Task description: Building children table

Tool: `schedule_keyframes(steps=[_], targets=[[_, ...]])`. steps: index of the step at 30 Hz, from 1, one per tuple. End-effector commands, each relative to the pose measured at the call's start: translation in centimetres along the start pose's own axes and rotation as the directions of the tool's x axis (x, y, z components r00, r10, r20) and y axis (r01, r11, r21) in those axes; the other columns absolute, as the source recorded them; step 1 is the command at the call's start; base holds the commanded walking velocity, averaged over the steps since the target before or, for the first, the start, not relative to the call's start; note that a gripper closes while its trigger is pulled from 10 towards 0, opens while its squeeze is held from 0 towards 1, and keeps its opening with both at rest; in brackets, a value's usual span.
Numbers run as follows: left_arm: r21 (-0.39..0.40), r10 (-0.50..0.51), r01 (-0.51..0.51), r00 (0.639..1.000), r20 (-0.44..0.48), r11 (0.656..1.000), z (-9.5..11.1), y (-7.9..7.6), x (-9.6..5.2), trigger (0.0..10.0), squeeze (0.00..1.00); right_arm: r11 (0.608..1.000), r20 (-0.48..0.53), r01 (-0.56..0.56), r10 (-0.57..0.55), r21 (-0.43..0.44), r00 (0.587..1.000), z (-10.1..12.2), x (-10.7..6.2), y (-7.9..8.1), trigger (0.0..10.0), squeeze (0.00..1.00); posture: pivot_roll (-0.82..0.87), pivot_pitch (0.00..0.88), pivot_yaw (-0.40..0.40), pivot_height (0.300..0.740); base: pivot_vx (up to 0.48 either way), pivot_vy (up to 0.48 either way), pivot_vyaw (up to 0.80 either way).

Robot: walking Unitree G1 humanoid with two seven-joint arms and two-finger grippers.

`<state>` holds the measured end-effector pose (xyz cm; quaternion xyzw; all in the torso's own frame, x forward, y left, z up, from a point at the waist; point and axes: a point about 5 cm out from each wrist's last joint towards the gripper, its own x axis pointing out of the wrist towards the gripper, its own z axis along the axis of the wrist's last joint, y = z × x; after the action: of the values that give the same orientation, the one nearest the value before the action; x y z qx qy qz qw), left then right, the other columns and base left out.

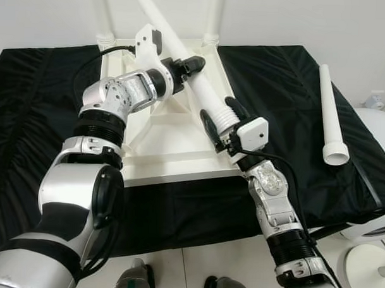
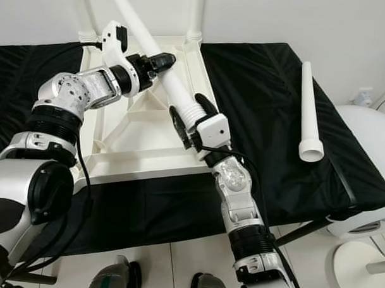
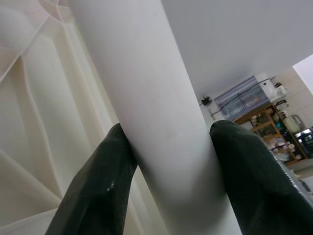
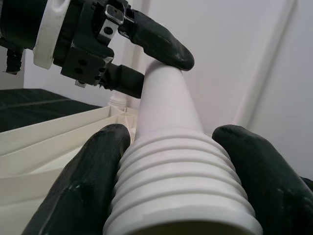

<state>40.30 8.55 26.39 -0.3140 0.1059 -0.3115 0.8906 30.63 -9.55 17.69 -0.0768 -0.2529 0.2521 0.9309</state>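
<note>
Nearest us, the robot's own feet on the floor, then the right arm reaching up over the table edge. The white table leg is the thing being worked: it runs diagonally over the upturned white tabletop, threaded end low and toward us, far end rising toward the wall. The tabletop lies upside down on black cloth, with two legs already standing at its far corners.

Right gripper is clamped on the ribbed threaded collar; in the right wrist view both fingers press the ribs from either side, opened only as wide as the collar. Left gripper is clamped further up the smooth shaft, fingers hugging the tube on both sides, same snug spread.

We judge the step to be bringing this leg to a free near corner socket. To do it well, we would swing the threaded end down to the socket, get the leg upright and square before turning, and keep both grips firm so the smooth tube doesn't slide.

A spare leg lies apart on the cloth at right, untouched.
</note>
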Motion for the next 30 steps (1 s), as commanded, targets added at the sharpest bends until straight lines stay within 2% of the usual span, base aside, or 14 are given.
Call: schedule_keyframes(steps=[1, 11, 12, 13, 14, 17, 21, 26, 28, 29, 30], targets=[[0.031, -0.100, 0.100, 0.995, -0.011, 0.994, 0.1, -0.9, 0.2, 0.0, 0.00, 0.999, 0.007, -0.048, 0.048, -0.014, 0.999, 0.1, 0.1, 0.6, 10.0, 0.00, -0.01, 0.048, 0.026, 0.740, 0.000, 0.000, 0.00], [0.028, -0.126, 0.126, 0.992, 0.008, 0.992, 0.6, -1.3, 0.2, 0.0, 0.00, 0.999, -0.011, -0.044, 0.044, -0.006, 0.999, -0.1, -0.2, 0.6, 10.0, 0.00, -0.01, 0.054, 0.023, 0.740, 0.000, 0.000, 0.00], [0.031, -0.154, 0.153, 0.988, 0.017, 0.988, 0.9, -1.7, 0.2, 9.6, 0.00, 0.999, -0.030, -0.032, 0.033, 0.038, 0.999, -0.3, -0.2, 0.5, 10.0, 0.21, -0.02, 0.058, 0.020, 0.740, 0.000, 0.000, 0.00], [0.031, -0.154, 0.153, 0.988, 0.017, 0.988, 0.9, -1.7, 0.2, 9.6, 0.00, 0.999, -0.030, -0.032, 0.033, 0.038, 0.999, -0.3, -0.2, 0.5, 10.0, 0.21, -0.02, 0.058, 0.020, 0.740, 0.000, 0.000, 0.00], [0.035, -0.167, 0.166, 0.986, 0.023, 0.985, 1.0, -1.9, 0.2, 10.0, 0.00, 0.996, -0.032, -0.036, 0.038, 0.077, 0.999, -0.3, -0.2, 0.5, 10.0, 1.00, -0.02, 0.058, 0.020, 0.740, 0.000, 0.000, 0.00], [0.048, -0.182, 0.181, 0.983, 0.027, 0.982, 1.2, -2.1, 0.1, 10.0, 0.00, 0.996, -0.030, -0.029, 0.032, 0.090, 0.999, -0.2, -0.2, 0.4, 10.0, 1.00, -0.02, 0.060, 0.018, 0.740, 0.000, 0.000, 0.00], [0.192, -0.260, 0.245, 0.964, 0.059, 0.950, 1.9, -4.0, -0.4, 10.0, 0.00, 0.990, -0.017, 0.018, -0.015, 0.140, 1.000, 0.4, 0.1, -0.4, 10.0, 1.00, -0.02, 0.067, 0.010, 0.740, 0.000, 0.000, 0.00], [0.260, -0.272, 0.244, 0.959, 0.076, 0.934, 2.0, -4.6, -0.6, 10.0, 0.00, 0.986, -0.009, 0.024, -0.023, 0.164, 1.000, 0.8, 0.2, -0.7, 10.0, 1.00, -0.02, 0.069, 0.007, 0.740, 0.000, 0.000, 0.00], [0.381, -0.270, 0.214, 0.958, 0.098, 0.899, 2.0, -5.4, -0.9, 10.0, 0.00, 0.977, -0.011, 0.069, -0.069, 0.201, 0.998, 1.4, 0.8, -1.3, 10.0, 1.00, -0.02, 0.074, 0.000, 0.740, 0.000, 0.000, 0.00], [0.424, -0.282, 0.211, 0.953, 0.111, 0.881, 1.9, -5.9, -1.2, 10.0, 0.00, 0.971, -0.017, 0.087, -0.085, 0.222, 0.996, 1.7, 1.0, -1.6, 10.0, 0.00, -0.02, 0.077, -0.004, 0.740, 0.000, 0.000, 0.00], [0.424, -0.282, 0.211, 0.953, 0.111, 0.881, 1.9, -5.9, -1.2, 10.0, 0.00, 0.971, -0.017, 0.087, -0.085, 0.222, 0.996, 1.7, 1.0, -1.6, 10.0, 0.00, -0.02, 0.077, -0.004, 0.740, 0.000, 0.000, 0.00]])
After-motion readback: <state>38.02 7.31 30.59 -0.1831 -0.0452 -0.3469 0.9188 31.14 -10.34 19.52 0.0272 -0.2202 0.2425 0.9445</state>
